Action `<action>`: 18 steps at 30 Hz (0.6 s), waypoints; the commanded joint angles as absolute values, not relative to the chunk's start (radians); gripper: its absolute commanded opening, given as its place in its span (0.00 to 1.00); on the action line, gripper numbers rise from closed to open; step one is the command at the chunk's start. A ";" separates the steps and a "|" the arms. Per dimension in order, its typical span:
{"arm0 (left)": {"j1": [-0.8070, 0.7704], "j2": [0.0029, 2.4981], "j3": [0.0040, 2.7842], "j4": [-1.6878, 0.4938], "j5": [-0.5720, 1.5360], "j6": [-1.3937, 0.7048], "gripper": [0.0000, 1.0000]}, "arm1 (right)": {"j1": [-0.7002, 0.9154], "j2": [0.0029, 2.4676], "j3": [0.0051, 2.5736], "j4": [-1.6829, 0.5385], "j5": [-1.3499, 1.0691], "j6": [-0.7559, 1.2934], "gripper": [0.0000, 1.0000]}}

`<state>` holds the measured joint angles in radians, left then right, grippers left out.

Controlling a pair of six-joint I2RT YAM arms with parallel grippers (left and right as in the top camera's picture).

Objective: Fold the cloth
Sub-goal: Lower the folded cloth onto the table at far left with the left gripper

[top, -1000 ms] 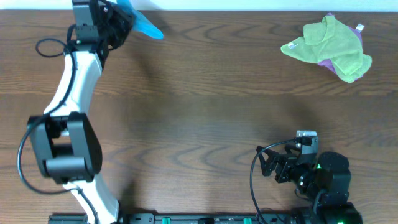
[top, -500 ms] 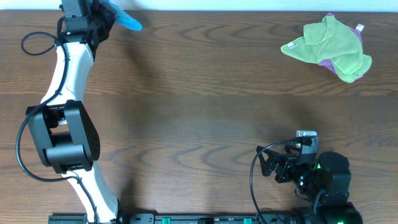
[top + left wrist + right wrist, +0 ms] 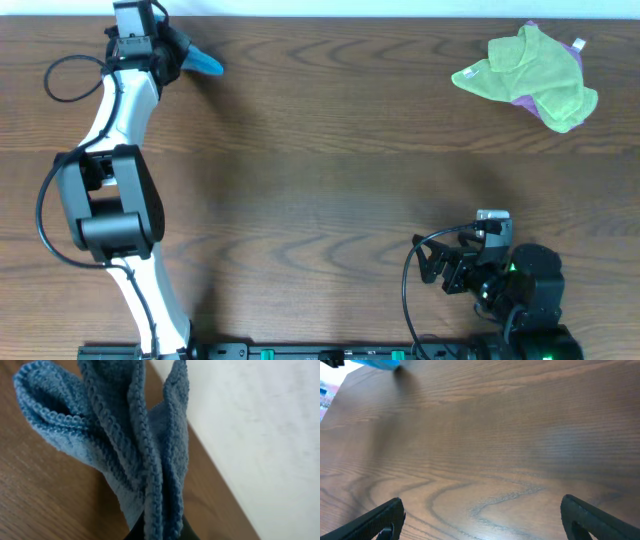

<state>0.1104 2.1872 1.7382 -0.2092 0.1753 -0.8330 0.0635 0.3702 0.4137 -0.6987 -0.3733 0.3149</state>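
Observation:
The sky-blue cloth (image 3: 204, 62) hangs bunched from my left gripper (image 3: 172, 55) at the table's far left corner. In the left wrist view the cloth (image 3: 125, 445) fills the left and middle of the frame in gathered folds, pinched between the shut jaws (image 3: 160, 532) at the bottom edge. Its white tag is hidden. A bit of the cloth also shows far off in the right wrist view (image 3: 380, 363). My right gripper (image 3: 432, 262) rests near the front right, open and empty (image 3: 482, 515), far from the cloth.
A yellow-green cloth (image 3: 525, 72) lies crumpled over a purple cloth (image 3: 575, 46) at the back right. The table's far edge (image 3: 330, 17) meets a white wall right behind the left gripper. Brown wooden tabletop (image 3: 330, 170) spans the middle.
The left arm has swung the cloth left along the far edge, then slightly back right and down. The right arm has not moved.

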 commanded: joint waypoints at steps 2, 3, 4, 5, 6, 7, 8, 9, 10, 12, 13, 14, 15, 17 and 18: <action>0.113 2.221 1.763 -0.229 0.152 -0.815 0.06 | 0.057 0.364 0.410 -0.700 -0.374 0.329 0.99; 0.113 2.226 1.763 -0.242 0.148 -0.814 0.05 | 0.057 0.364 0.410 -0.700 -0.373 0.329 0.99; 0.113 2.231 1.763 -0.256 0.146 -0.813 0.06 | 0.057 0.364 0.410 -0.700 -0.374 0.329 0.99; 0.113 2.234 1.763 -0.274 0.146 -0.803 0.06 | 0.057 0.364 0.410 -0.700 -0.374 0.329 0.99; 0.113 2.236 1.763 -0.286 0.146 -0.796 0.06 | 0.057 0.364 0.410 -0.700 -0.374 0.329 0.99; 0.113 2.237 1.763 -0.307 0.145 -0.783 0.06 | 0.057 0.364 0.410 -0.700 -0.373 0.329 0.99; 0.113 2.237 1.762 -0.328 0.132 -0.778 0.06 | 0.057 0.364 0.410 -0.700 -0.374 0.329 0.99; 0.113 2.237 1.762 -0.350 0.116 -0.776 0.06 | 0.057 0.364 0.410 -0.700 -0.374 0.329 0.99; 0.113 2.237 1.762 -0.366 0.104 -0.767 0.06 | 0.057 0.364 0.410 -0.700 -0.373 0.329 0.99; 0.113 2.237 1.762 -0.397 0.100 -0.736 0.06 | 0.057 0.364 0.410 -0.700 -0.374 0.329 0.99; 0.113 2.237 1.762 -0.414 0.100 -0.728 0.06 | 0.057 0.364 0.410 -0.700 -0.373 0.329 0.99; 0.113 2.237 1.762 -0.426 0.097 -0.722 0.06 | 0.057 0.364 0.410 -0.700 -0.373 0.329 0.99; 0.113 2.237 1.762 -0.442 0.097 -0.710 0.06 | 0.057 0.364 0.410 -0.700 -0.374 0.329 0.99; 0.113 2.237 1.762 -0.468 0.097 -0.694 0.06 | 0.057 0.364 0.410 -0.700 -0.374 0.329 0.99; 0.113 2.237 1.762 -0.485 0.096 -0.690 0.06 | 0.057 0.364 0.410 -0.700 -0.374 0.329 0.99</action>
